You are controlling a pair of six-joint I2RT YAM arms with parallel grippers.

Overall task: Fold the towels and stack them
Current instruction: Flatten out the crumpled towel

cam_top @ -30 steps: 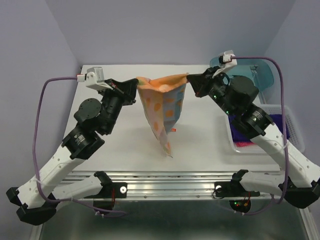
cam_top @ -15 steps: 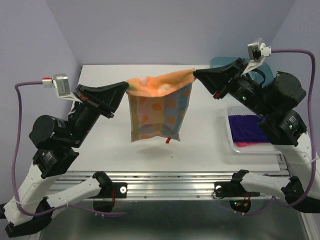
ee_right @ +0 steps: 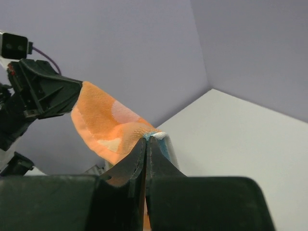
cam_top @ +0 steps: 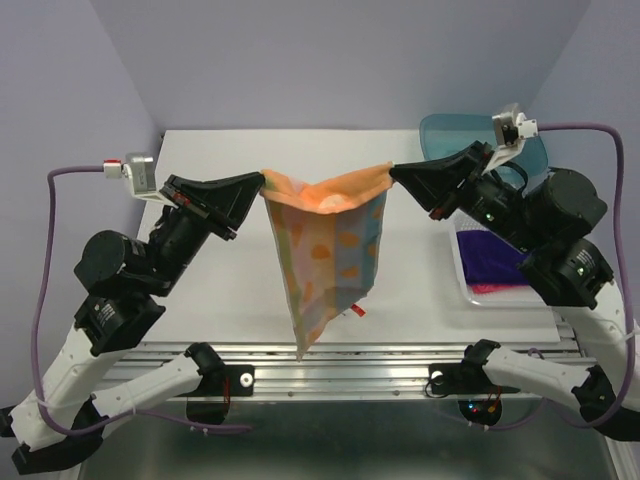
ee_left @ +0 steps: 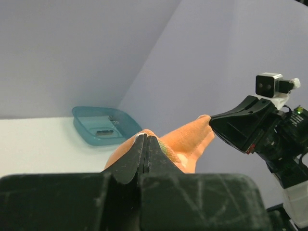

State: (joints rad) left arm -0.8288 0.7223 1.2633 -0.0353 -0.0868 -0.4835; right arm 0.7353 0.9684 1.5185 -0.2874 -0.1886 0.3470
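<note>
- left gripper [cam_top: 262,180] is pinched fully shut on one top corner of the orange towel [cam_top: 330,250]. right gripper [cam_top: 390,172] is clamped the same way on the other top corner
- towel hangs in the air between the two sets of fingers, top edge sagging a bit in the middle. the rest droops below them and narrows to a point over the near edge of the table [cam_top: 220,280]
- my guess: it's held up by the corners so it can hang open before being laid down for a fold. the bottom is bunched, so it's not flat yet
- purple towel [cam_top: 495,255] sits in the white bin [cam_top: 461,272] below the right fingers, with the pink towel [cam_top: 488,288] peeking out at its near edge
- teal tray [cam_top: 450,135] is just behind the right fingers, out of the way
</note>
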